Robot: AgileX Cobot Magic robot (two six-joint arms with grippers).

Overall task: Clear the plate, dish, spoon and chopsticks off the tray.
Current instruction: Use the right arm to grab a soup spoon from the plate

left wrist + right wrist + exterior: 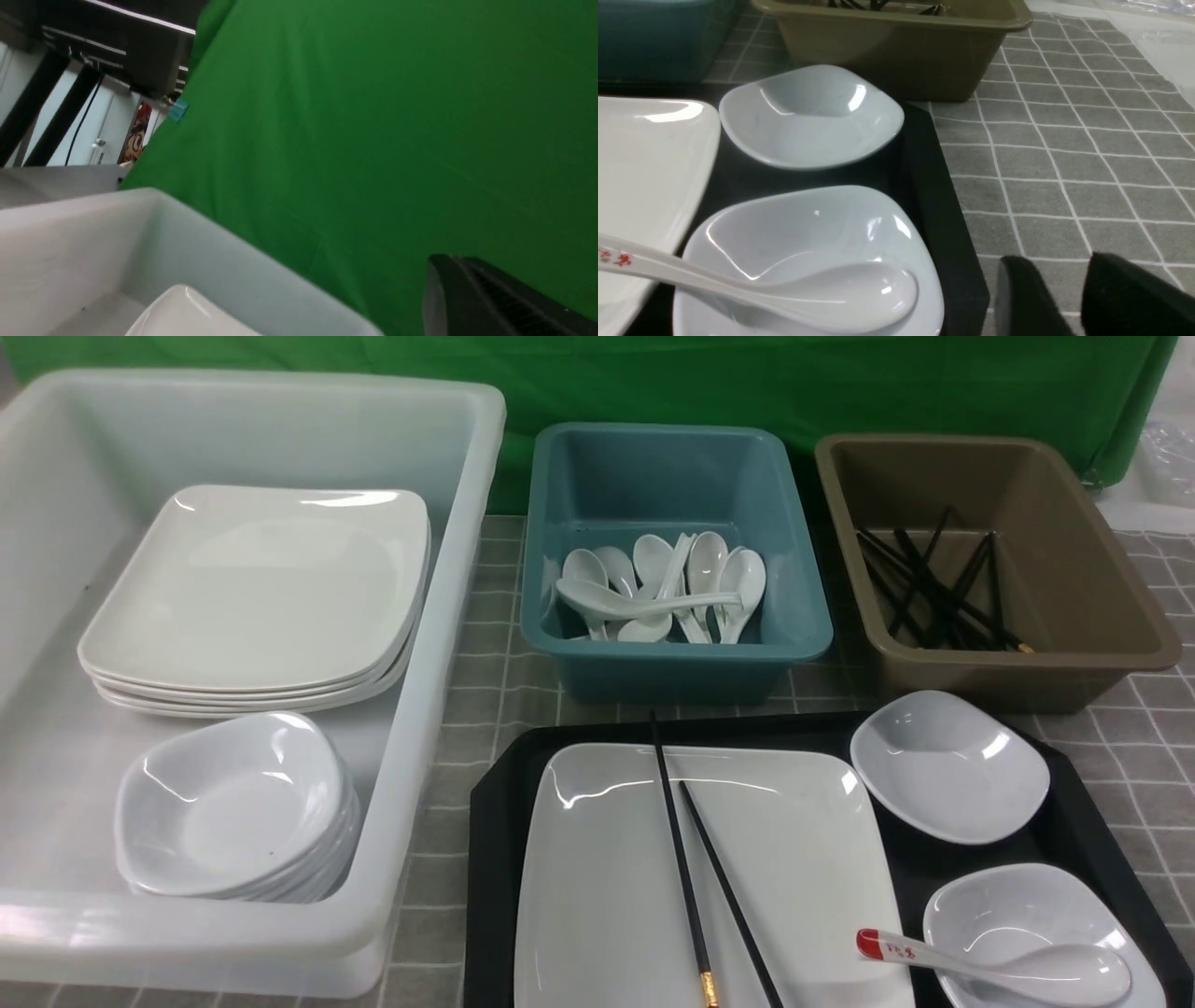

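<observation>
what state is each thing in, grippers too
tray: loaded
plate: on the tray, chopsticks across it
chopsticks: not parallel, apart where visible
spoon: bowl end in the near dish, handle reaching over the plate
near dish: holding the spoon
far dish: empty
white tub: holding stacked plates and dishes
teal tub: holding spoons
brown tub: holding black sticks
left end effector: closed
right end effector: open
</observation>
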